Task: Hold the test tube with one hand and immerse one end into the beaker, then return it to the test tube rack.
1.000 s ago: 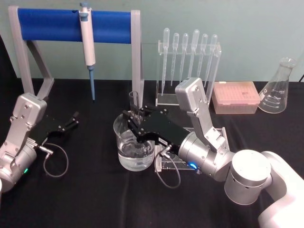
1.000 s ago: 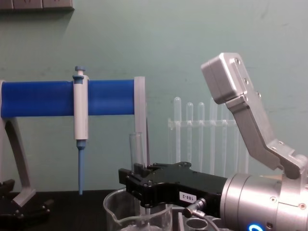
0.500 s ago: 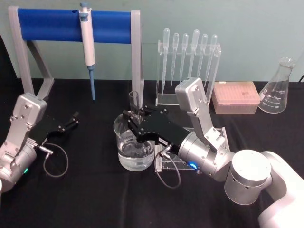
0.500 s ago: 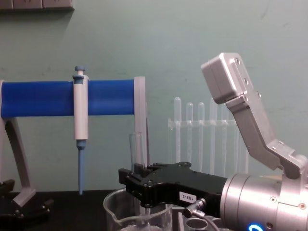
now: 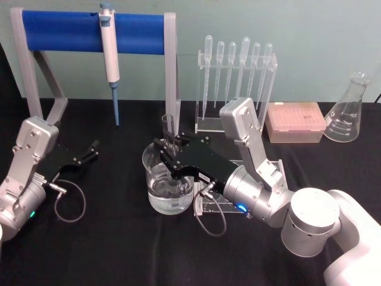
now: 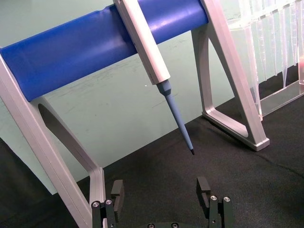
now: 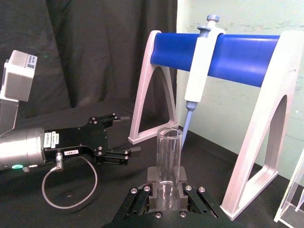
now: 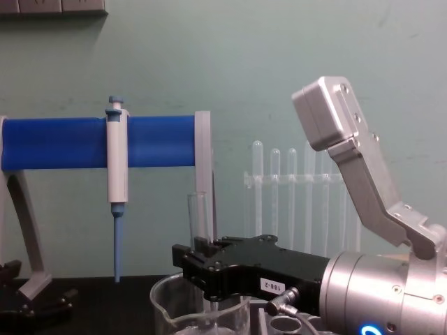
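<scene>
The clear test tube (image 5: 168, 126) stands upright with its lower end down inside the beaker (image 5: 150, 182), which holds some water and sits mid-table. My right gripper (image 5: 169, 152) reaches in from the right above the beaker's rim and is shut on the tube's middle. In the chest view the tube (image 8: 197, 216) rises above the black right gripper (image 8: 202, 262), with the beaker (image 8: 164, 307) below. The right wrist view shows the tube (image 7: 169, 156) clamped between the jaws of the right gripper (image 7: 166, 194). My left gripper (image 5: 89, 152) rests open at the left, apart from everything; the left wrist view shows its fingertips (image 6: 203, 186) spread.
A blue-barred stand (image 5: 89, 33) at the back left carries a hanging pipette (image 5: 109, 56). A clear rack of plastic pipettes (image 5: 237, 77), a pink tip box (image 5: 296, 122) and a conical flask (image 5: 349, 110) line the back right. A small clear holder (image 5: 211, 205) sits under my right wrist.
</scene>
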Tool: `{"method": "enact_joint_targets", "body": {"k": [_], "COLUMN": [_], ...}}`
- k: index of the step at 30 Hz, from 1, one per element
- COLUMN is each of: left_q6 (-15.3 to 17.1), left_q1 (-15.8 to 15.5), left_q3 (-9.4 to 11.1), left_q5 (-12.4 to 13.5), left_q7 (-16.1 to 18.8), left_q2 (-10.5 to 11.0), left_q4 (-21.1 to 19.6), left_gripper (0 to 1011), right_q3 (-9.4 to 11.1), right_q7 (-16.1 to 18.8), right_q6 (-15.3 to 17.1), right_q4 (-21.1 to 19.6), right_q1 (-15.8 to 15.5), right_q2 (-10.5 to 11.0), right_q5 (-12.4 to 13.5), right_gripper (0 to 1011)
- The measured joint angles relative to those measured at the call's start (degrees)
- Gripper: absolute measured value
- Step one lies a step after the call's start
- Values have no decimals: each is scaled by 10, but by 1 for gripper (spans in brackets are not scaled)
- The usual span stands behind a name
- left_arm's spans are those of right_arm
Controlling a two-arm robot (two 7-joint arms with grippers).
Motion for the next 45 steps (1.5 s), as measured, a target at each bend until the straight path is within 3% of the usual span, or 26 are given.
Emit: {"method": "enact_joint_targets", "body": {"k": [45], "left_q6": [0], "left_q1": [0], "left_q3": [0], "left_q5": [0], "left_q7": [0], "left_q2": [0], "left_q4": [0], "left_gripper": [1000], "right_q3": [0], "right_q7": [0], "right_q6": [0], "right_q4": [0], "right_q1": [0], "right_q2": [0], "right_q5": [0], "right_gripper": [228]}}
